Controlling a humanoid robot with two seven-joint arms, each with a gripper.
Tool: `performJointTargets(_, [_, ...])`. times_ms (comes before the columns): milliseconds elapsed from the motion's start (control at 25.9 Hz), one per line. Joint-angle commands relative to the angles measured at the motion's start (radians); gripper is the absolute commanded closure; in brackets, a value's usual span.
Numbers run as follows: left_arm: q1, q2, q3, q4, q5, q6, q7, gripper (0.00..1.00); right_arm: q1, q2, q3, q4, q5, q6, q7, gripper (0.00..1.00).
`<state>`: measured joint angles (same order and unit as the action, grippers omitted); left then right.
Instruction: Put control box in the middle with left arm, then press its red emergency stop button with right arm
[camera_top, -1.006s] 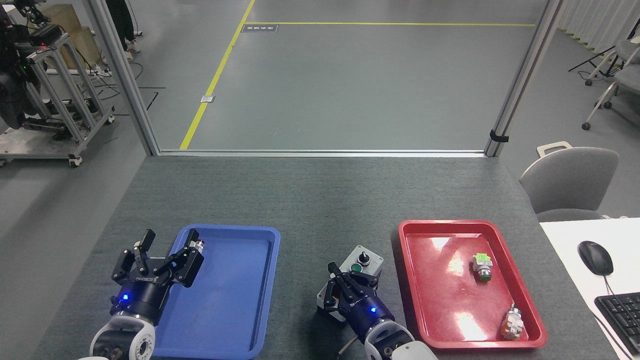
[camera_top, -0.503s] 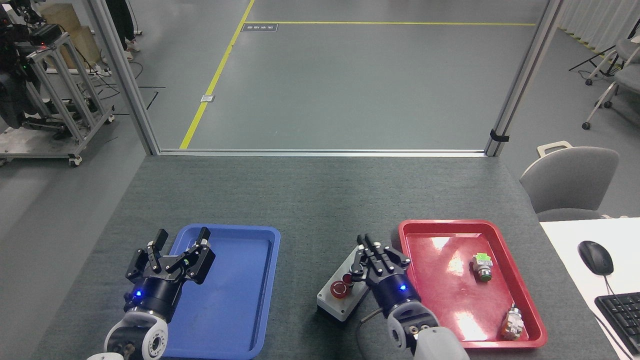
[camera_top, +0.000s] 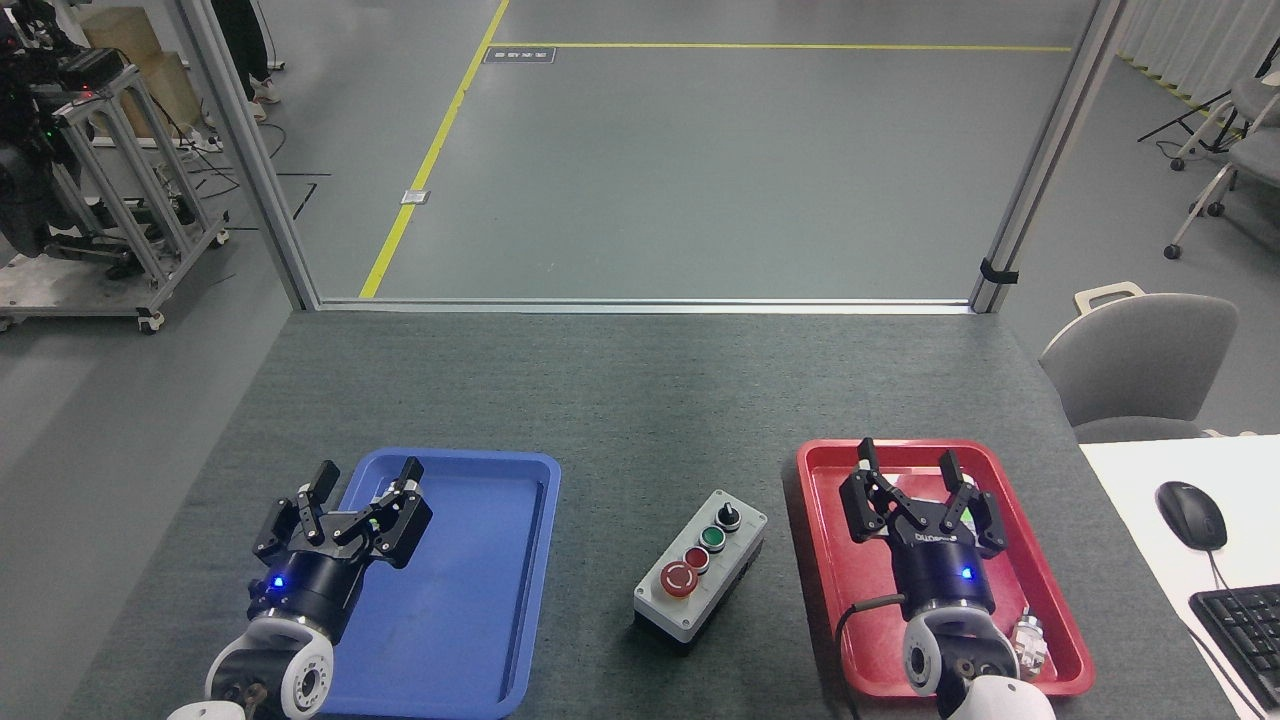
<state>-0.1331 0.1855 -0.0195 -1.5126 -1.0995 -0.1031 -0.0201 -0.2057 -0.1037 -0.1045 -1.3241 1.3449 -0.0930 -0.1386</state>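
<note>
Sitting between your two grippers, the control box (camera_top: 700, 565) is lying untouched; left gripper (camera_top: 362, 482) and right gripper (camera_top: 908, 462) are both hovering with fingers spread, grasping nothing.

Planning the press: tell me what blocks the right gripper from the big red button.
Nothing visible. The right gripper hangs open over the red tray, and only bare table lies between it and the red emergency stop button on the control box.

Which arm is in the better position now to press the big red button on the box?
Right. The right gripper hangs open over the red tray, beside the control box; the left gripper is farther, over the blue tray.
</note>
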Motion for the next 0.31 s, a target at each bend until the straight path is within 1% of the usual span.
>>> performJointTargets(0, [0.007,-0.003,0.000,0.002,0.001,-0.007,0.008,0.01,0.034,0.001,-0.006,-0.021,0.003,0.016,0.005,0.00])
performJointTargets(155, [0.009,-0.005,-0.010,0.025,0.000,-0.010,0.031,0.01,0.062,0.002,-0.001,-0.024,0.005,0.016,-0.001,0.00])
performJointTargets(271, [0.027,-0.009,-0.016,0.040,0.001,-0.012,0.098,0.01,0.060,0.002,-0.004,-0.027,0.005,0.016,-0.001,0.00])
